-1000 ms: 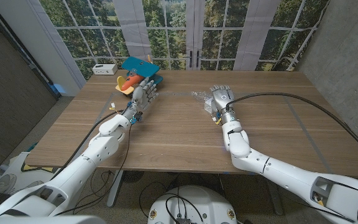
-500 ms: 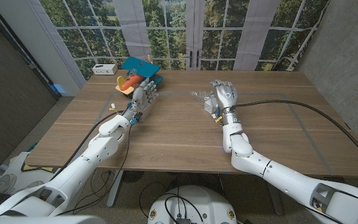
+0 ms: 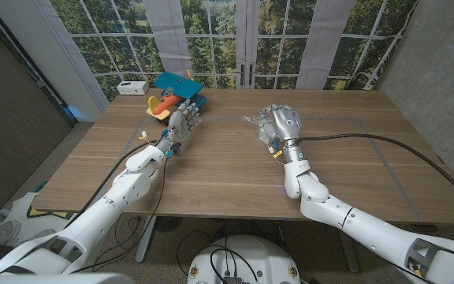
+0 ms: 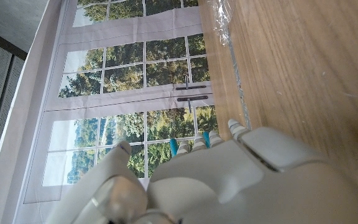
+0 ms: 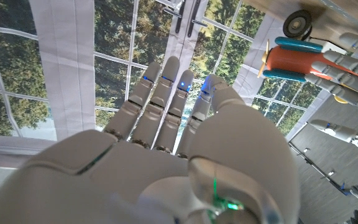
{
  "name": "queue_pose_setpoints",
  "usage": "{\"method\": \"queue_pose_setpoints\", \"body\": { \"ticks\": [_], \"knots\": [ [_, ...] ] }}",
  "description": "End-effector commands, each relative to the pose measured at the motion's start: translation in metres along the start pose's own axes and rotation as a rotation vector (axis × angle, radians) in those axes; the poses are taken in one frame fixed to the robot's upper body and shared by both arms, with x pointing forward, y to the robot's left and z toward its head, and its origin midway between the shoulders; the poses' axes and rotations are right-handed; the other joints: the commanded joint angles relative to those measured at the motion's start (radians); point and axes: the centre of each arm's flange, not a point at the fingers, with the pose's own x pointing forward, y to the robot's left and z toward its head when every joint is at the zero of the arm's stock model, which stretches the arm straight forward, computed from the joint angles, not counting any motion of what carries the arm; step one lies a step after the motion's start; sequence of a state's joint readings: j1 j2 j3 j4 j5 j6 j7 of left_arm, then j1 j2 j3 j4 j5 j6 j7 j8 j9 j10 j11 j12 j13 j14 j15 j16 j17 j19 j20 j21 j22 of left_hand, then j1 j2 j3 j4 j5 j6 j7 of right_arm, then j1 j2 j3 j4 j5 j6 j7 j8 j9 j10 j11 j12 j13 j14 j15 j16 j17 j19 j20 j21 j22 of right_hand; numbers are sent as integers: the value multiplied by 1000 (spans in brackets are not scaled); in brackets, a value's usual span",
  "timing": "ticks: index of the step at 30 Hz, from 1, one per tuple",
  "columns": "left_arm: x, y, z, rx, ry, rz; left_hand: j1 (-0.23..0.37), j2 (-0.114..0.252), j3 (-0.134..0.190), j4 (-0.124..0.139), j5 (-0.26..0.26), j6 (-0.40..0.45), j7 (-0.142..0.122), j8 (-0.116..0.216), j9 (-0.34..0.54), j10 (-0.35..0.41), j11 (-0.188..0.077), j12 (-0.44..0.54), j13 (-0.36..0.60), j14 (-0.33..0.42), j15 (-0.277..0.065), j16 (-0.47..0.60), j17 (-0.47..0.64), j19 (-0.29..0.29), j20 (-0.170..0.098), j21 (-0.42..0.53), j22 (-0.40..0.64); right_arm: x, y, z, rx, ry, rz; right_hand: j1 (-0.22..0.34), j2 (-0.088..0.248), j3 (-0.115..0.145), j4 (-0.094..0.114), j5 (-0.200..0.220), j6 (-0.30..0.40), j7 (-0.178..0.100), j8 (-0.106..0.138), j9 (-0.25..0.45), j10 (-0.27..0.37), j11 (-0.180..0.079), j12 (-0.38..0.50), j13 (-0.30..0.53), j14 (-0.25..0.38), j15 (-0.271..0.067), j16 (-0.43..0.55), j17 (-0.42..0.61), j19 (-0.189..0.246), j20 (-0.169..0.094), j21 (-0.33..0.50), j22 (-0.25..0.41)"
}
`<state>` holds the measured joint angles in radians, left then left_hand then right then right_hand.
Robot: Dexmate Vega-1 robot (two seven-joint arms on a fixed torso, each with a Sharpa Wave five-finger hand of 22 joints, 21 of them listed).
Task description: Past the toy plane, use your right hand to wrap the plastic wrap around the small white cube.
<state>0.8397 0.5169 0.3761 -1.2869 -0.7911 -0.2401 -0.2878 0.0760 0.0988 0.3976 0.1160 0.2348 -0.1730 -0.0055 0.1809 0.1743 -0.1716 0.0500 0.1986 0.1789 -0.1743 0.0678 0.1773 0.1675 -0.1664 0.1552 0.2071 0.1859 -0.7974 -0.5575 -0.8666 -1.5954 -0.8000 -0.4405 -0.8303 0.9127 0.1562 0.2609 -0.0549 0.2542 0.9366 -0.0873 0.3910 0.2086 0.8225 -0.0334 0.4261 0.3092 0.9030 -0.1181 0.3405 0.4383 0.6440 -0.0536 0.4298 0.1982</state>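
My right hand [image 3: 280, 124] is past the table's middle, tipped up with its back toward the head camera and its fingers over a crumpled sheet of clear plastic wrap [image 3: 252, 122]. In the right wrist view the right hand [image 5: 185, 162] has bent fingers held close together, with nothing in them. The small white cube is hidden among the wrap and hand. The toy plane [image 3: 176, 82], with blue wings and an orange body, sits at the far left of the table. My left hand [image 3: 184, 121] stands just in front of it, fingers straight and empty. The wrap [image 4: 219, 22] lies on the wood.
A small white box [image 3: 132, 87] sits at the table's far left corner beside the plane. The wooden table [image 3: 227, 170] is bare wood between my arms. A cable [image 3: 385, 138] trails from my right wrist toward the right edge. Windows stand behind the table.
My right hand has tipped up at the wrist over the wrap, and its forearm has swung slightly right. The left hand and the plane have not moved.
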Motion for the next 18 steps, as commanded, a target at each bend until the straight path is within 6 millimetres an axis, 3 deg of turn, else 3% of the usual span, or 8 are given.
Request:
{"method": "queue_pose_setpoints", "body": {
  "ticks": [1, 3, 5, 7, 11, 12, 15, 18],
  "knots": [
    [0, 0, 0, -2, 2, 7, 12, 6, 3, -9, -3, -126, -5, 1, 2, -183, -1, -2, 3, -184, 7, 0, 3, -8, -1, 2, 4, -1, 3, 4, 91, -93, 107, -18, 12, 8, 9, -8, 27, 22, 7, 1, 16, 0, 7, 1, 33, -85, 5, -2, 21, -8, 14, 2],
    [0, 0, 0, -2, 1, 8, 13, 7, 3, -9, -3, -126, -4, 1, 2, -184, -2, -2, 3, -184, 7, 0, 3, -9, -2, 1, 4, 0, 5, 4, 93, -90, 129, -29, 12, 7, 16, -14, 18, 22, 2, 0, 8, 2, 1, -2, 33, -79, 0, -6, 18, -5, 15, 3],
    [0, 0, 0, 0, 1, 8, 14, 7, 4, -10, -3, -126, -5, 1, 2, -184, -2, -2, 3, -185, 7, 0, 3, -9, -2, 2, 4, 3, 6, 3, 100, -96, 165, -65, 8, 2, 37, -32, 12, 27, -6, -3, -10, 12, -18, -11, 7, -75, -30, -30, 2, 0, 15, 4],
    [0, 0, 0, -1, 2, 10, 15, 8, 4, -11, -4, -126, -5, 1, 2, -184, -3, -2, 3, -185, 6, 0, 3, -9, -1, 2, 4, 6, 6, 5, 93, -102, 200, -98, 2, -1, 51, -46, -25, 34, -29, -6, -44, 19, -50, -23, -45, -62, -69, -57, -26, 12, 9, 3],
    [-1, 0, -1, -5, 1, 13, 16, 8, 5, -12, -4, -126, -4, 2, 2, -185, 0, -2, 3, -184, 6, 0, 3, -9, -2, 2, 4, 12, 9, 13, 71, -118, 214, -126, -20, -11, 50, -53, -101, 21, -71, -9, -102, 14, -95, -36, -136, -45, -103, -59, -101, 61, -18, -1],
    [-1, 0, -1, -5, -1, 13, 17, 8, 5, -12, -4, -126, -5, 2, 2, -185, -2, -2, 3, -184, 6, 0, 3, -9, -2, 1, 4, 13, 10, 15, 68, -130, 209, -128, -21, -12, 48, -53, -101, 19, -71, -9, -95, 11, -94, -36, -138, -45, -99, -54, -113, 69, -23, -1],
    [-2, 0, 0, -3, -3, 18, 17, 9, 5, -13, -5, -127, -5, 1, 2, -186, -2, -2, 3, -185, 6, 0, 3, -9, -2, 2, 4, 15, 10, 18, 59, -150, 203, -84, -8, 7, -3, -47, -43, 9, -58, -9, -22, 8, -64, -24, -38, -75, -20, 1, -137, 77, -30, -2],
    [-5, 1, 0, -3, -2, 23, 18, 9, 6, -13, -5, -127, -5, 2, 2, -185, -2, -2, 3, -185, 5, 0, 3, -9, -1, 2, 4, 17, 12, 18, 53, -156, 238, -84, -4, 9, -6, -47, -32, 9, -56, -8, -12, 9, -59, -21, -9, -79, 0, 15, -128, 74, -26, -2]
  ]
}}
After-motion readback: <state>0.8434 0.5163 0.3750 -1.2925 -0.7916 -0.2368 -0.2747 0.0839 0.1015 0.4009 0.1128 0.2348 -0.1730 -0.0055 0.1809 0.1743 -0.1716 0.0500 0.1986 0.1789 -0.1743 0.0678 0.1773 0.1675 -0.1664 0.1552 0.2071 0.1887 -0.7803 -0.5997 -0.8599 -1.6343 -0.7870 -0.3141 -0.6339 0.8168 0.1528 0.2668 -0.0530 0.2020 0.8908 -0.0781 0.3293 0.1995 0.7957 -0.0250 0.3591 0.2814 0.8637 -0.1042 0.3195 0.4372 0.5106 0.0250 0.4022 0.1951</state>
